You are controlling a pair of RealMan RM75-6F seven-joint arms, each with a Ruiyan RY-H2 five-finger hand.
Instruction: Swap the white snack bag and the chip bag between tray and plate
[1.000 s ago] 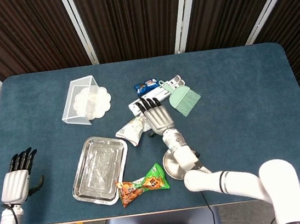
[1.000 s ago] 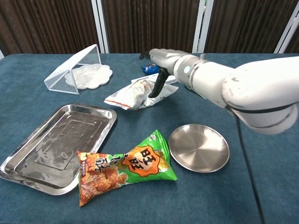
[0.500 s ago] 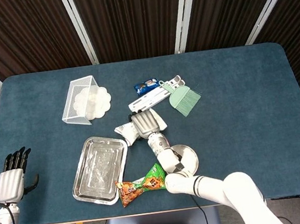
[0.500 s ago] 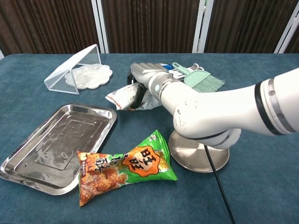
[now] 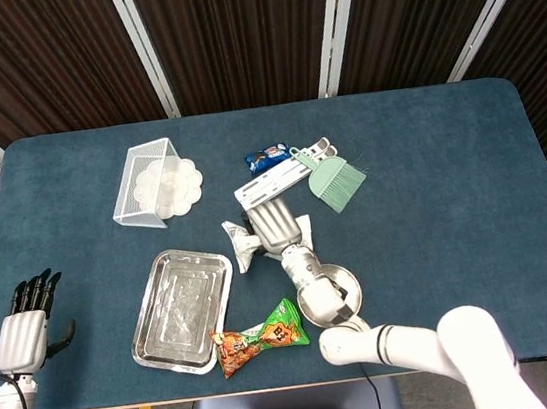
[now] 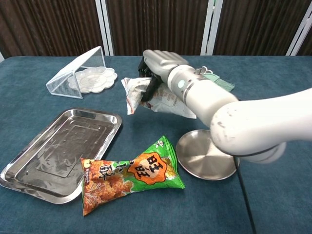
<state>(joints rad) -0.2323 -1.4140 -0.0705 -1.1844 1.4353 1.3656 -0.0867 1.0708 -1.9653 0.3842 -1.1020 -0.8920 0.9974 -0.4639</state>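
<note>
surface: blue table (image 5: 431, 174) | backdrop: dark curtains (image 5: 230, 29) | right hand (image 5: 274, 222) grips white snack bag (image 6: 163, 100) | left hand (image 5: 29, 322) empty, fingers apart

White snack bag (image 6: 161, 97) lifted in right robot hand (image 6: 158, 66); chip bag (image 6: 129, 178) flat between tray (image 6: 53, 153) and plate (image 6: 207, 156)

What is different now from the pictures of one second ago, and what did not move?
The right hand closed on the white snack bag and has lifted it off the table; a second ago it only reached over the bag lying flat. The left hand shifted only slightly at the table's edge, holding nothing. The tray, plate, chip bag and green brush stayed in place.
</note>
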